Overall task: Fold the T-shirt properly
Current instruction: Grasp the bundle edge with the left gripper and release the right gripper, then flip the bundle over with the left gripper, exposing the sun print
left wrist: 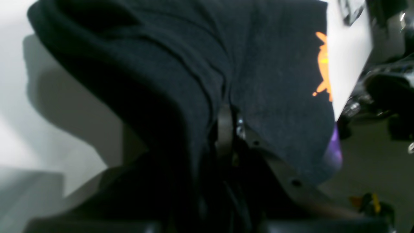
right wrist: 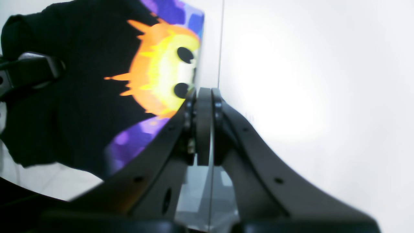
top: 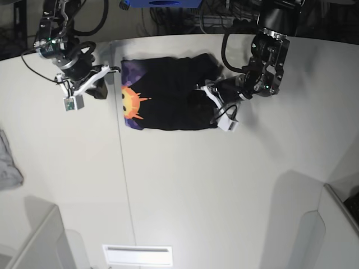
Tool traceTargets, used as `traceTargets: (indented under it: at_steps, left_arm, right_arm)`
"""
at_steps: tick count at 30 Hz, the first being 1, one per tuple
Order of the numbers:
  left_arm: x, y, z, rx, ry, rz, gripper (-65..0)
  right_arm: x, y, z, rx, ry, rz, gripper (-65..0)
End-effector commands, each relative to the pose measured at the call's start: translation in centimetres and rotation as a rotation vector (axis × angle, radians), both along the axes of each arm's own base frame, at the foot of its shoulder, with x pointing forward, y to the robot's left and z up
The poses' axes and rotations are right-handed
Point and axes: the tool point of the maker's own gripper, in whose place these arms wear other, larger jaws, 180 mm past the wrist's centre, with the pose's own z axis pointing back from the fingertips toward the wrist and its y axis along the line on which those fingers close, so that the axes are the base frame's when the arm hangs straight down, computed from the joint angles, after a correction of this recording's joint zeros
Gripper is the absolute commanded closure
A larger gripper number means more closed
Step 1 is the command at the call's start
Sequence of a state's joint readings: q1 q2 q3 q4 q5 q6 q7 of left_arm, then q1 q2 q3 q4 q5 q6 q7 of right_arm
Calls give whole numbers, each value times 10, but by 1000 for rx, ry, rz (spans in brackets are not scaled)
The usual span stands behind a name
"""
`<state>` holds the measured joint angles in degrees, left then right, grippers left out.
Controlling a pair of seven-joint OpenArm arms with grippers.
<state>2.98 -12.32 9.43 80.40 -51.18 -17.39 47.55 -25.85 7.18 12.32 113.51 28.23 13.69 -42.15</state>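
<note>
The left gripper (top: 208,94) seems clamped on the folded T-shirt (top: 168,92), though cloth hides its tips; the right gripper (top: 115,69) hangs pinched and empty beside the shirt, near the table's (top: 224,185) far edge.

You have two black arms with looping black cables and small green lights on their housings. Your right gripper (right wrist: 203,97) has matte black curved fingers (right wrist: 258,155), dotted with dark screw holes, ending in flat pads. Your left gripper (left wrist: 228,126) shows a silvery-grey finger (left wrist: 291,174) with dark screw holes. Each wrist carries a small white camera block.
</note>
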Motion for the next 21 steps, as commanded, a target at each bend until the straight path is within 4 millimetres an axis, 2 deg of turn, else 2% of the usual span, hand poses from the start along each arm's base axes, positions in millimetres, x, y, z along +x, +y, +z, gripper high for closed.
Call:
traceTargets:
  at_steps: [1,4,8,17,21]
  left_arm:
    - [4,17,-3,69,4,-4,0]
    - [14,36,2,132,4,-41,0]
    - [26,49,10,251,-14,-179,0]
    - [32,37,13,495,-98,-564,0]
    - [27,36,1,657,-162,-715,0]
  right_arm:
    - [5,3,8,17,-40,-4,0]
    - [2,-4,7,36,-31,-64,0]
    - [1,-11,7,42,-33,-110,0]
    - [-10,-13,1,42,-7,-122,0]
    - [-12,-15,0,49,-3,-147,0]
